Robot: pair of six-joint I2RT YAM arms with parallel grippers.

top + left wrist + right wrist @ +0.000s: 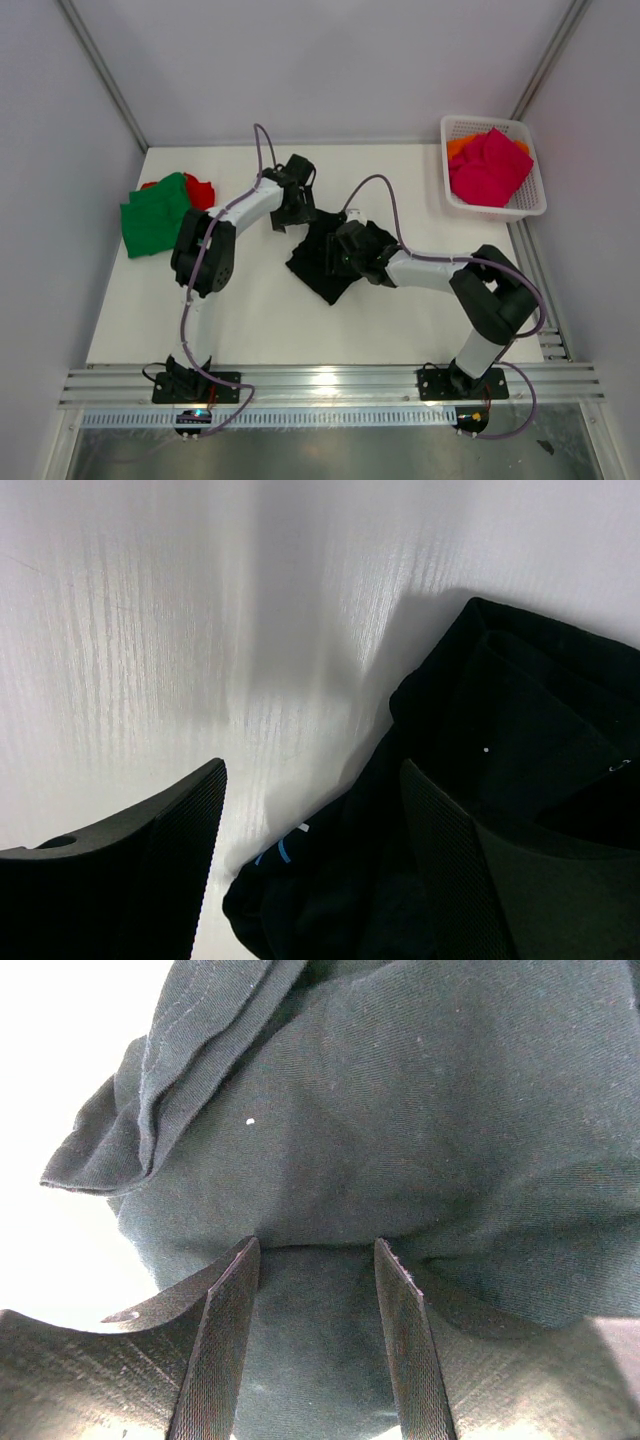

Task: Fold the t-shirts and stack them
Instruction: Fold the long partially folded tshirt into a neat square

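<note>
On the counter (250, 320), the black t-shirt (318, 268) is met by the left tool (312, 780), wide at its 11 o'clock edge, and the right tool (315, 1250), half-parted on top. One layer alone could be pinched, skewing the fold.

I'm reaching the left arm (243, 205) forward, left gripper (312, 865) pointing down, jaws standing wide. I'm bending the right arm (430, 270) inward toward centre, right gripper (315, 1340) angling down, jaws sitting partly apart.
</note>
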